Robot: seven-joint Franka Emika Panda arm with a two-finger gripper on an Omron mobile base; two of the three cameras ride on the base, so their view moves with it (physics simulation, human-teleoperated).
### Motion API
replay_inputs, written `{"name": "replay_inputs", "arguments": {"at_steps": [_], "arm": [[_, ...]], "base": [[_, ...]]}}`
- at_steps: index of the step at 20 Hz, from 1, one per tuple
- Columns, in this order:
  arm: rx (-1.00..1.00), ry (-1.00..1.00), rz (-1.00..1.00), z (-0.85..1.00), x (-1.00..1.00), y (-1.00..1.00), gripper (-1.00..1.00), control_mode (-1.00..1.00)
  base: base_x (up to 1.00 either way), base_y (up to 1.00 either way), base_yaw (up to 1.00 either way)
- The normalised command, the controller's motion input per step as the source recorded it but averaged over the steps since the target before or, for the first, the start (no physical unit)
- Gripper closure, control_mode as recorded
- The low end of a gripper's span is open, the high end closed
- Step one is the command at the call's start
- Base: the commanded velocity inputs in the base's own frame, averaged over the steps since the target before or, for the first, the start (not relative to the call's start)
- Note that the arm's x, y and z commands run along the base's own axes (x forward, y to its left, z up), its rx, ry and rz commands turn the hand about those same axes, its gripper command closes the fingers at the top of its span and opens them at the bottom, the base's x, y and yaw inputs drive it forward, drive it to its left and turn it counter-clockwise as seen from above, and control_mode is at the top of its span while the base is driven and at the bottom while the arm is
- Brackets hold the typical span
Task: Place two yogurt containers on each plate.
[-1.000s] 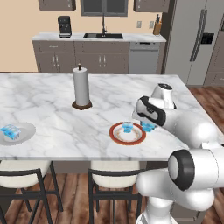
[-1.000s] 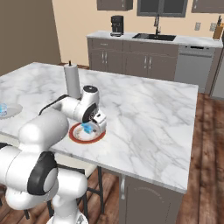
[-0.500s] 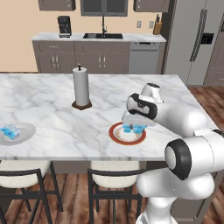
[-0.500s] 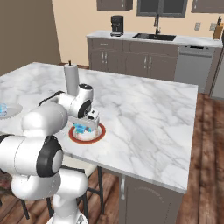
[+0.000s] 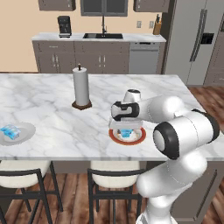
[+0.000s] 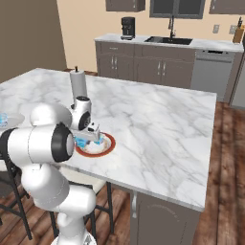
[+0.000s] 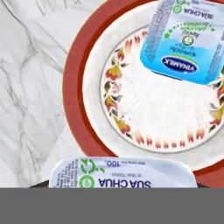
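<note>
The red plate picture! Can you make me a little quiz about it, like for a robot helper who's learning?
1. True or false: a yogurt already lies on the red plate.
2. What is the gripper carrying? A) a second yogurt B) a spoon C) a towel roll
3. Fill in: the grey plate sits near the counter's ____ end in the left base view.

Key: 1 true; 2 A; 3 left.

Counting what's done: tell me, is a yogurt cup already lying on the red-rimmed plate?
Yes, one yogurt cup lies on the red-rimmed plate.
</note>
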Motion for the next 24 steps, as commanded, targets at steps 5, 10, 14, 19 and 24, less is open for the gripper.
{"name": "replay_inputs", "arguments": {"at_steps": [5,10,14,19,24], "arm": [[-0.03,0.02,-0.04,-0.29,0.38,-0.09,1.0,-1.0],[-0.01,0.02,-0.07,-0.3,0.08,-0.13,1.0,-1.0],[-0.01,0.03,-0.09,-0.37,0.06,0.0,1.0,-1.0],[0.0,0.01,-0.07,-0.37,0.11,0.0,1.0,-1.0],[0.0,0.0,-0.05,-0.25,0.12,0.0,1.0,-1.0]], "base": [[0.0,0.0,0.0],[0.0,0.0,0.0],[0.0,0.0,0.0],[0.0,0.0,0.0],[0.0,0.0,0.0]]}}
